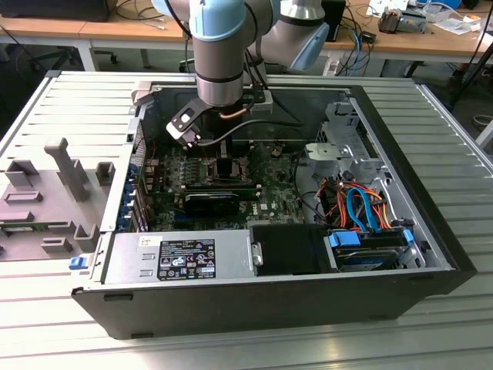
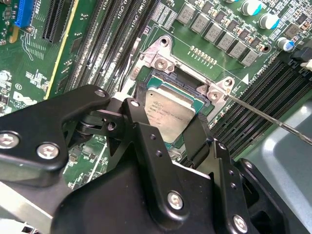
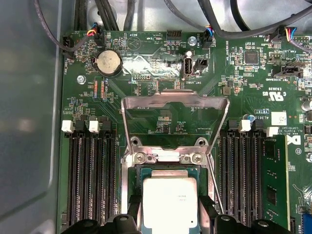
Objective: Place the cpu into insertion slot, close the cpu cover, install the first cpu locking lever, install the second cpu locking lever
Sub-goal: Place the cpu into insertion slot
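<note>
Inside the open black computer case (image 1: pixel 431 258), the gripper's (image 2: pixel 169 127) fingers (image 2: pixel 196 140) clamp the small square silver-topped cpu (image 3: pixel 169 202) in the square silver-bordered insertion slot (image 3: pixel 165 170)
The thin silver hinged cpu cover (image 3: pixel 175 99) stands open; a tilted release risks damaging the slot

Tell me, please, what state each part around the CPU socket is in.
cpu, lying in the insertion slot, uncovered.
cpu cover, hinged up, open.
locking lever, unlatched, swung out.
gripper, low over the cpu.
computer case, side open.
</note>
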`<act>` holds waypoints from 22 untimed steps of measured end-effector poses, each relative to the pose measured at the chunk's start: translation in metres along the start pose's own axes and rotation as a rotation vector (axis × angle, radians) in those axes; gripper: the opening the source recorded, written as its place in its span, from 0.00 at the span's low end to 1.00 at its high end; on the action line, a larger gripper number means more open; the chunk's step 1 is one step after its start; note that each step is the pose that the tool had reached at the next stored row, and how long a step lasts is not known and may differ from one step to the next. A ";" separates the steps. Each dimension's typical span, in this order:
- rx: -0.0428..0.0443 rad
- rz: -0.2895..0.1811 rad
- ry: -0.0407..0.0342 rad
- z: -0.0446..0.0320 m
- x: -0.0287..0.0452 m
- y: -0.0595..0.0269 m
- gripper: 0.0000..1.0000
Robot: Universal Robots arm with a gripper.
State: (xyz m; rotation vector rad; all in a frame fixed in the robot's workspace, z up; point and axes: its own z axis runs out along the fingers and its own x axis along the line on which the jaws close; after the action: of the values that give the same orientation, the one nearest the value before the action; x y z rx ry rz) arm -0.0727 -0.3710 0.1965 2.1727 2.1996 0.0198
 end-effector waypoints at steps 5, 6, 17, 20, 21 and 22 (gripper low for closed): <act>0.0000 0.000 0.0006 0.0001 0.0001 0.0000 0.62; 0.0000 0.000 0.0005 0.0001 0.0001 0.0000 0.62; -0.0002 0.000 0.0010 -0.0025 0.0017 -0.0021 0.62; -0.0001 0.000 0.0005 -0.0068 0.0015 -0.0019 0.62; -0.0001 0.000 0.0006 -0.0068 0.0015 -0.0019 0.62; 0.0005 0.000 0.0003 -0.0068 0.0015 -0.0018 0.62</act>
State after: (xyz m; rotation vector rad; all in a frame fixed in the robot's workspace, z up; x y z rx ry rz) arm -0.0749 -0.3694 0.2032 2.1733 2.1999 0.0196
